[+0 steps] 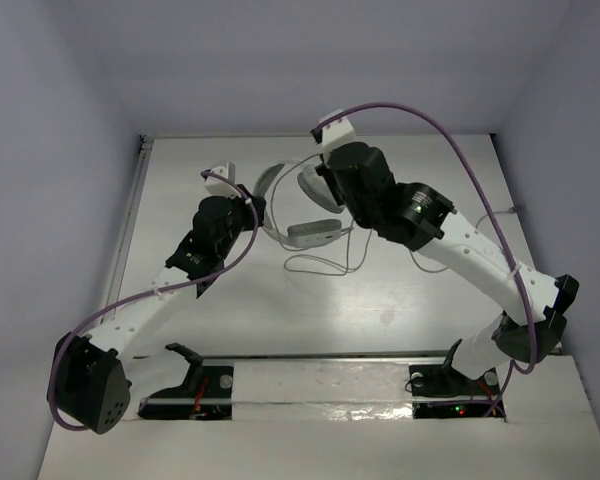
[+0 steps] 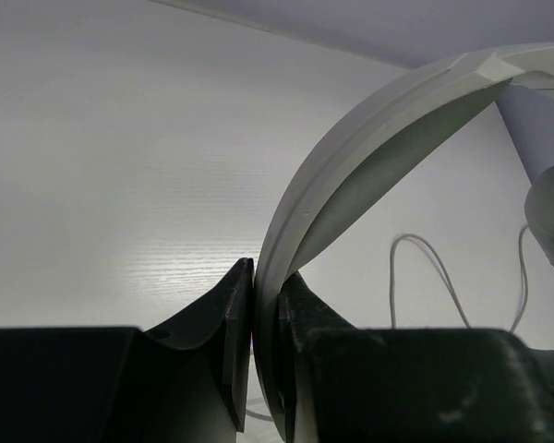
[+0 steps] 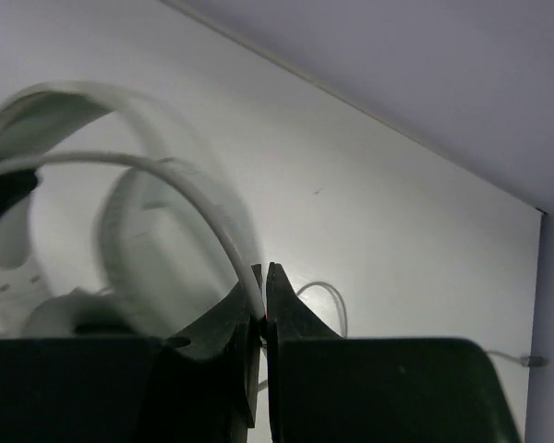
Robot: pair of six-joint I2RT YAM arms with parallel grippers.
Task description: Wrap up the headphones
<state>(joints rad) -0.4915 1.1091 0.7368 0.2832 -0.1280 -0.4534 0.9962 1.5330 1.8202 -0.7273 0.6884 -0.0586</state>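
The white and light-grey headphones (image 1: 313,233) are at the middle back of the table, one ear cup flat, the headband (image 1: 267,185) raised. My left gripper (image 1: 257,208) is shut on the headband; in the left wrist view the band (image 2: 369,157) runs down between the black fingers (image 2: 266,318). My right gripper (image 1: 328,190) is just right of the headphones, shut on the thin grey cord (image 3: 166,175), which arcs up from its fingertips (image 3: 263,314). Blurred ear cups (image 3: 157,249) lie behind. Slack cord (image 1: 325,265) loops on the table in front of the headphones.
White walls close the table (image 1: 210,320) at the back and both sides. The cord's plug end (image 3: 533,362) lies by the right wall. Thick purple cables (image 1: 460,150) arch over both arms. Arm bases stand at the near edge.
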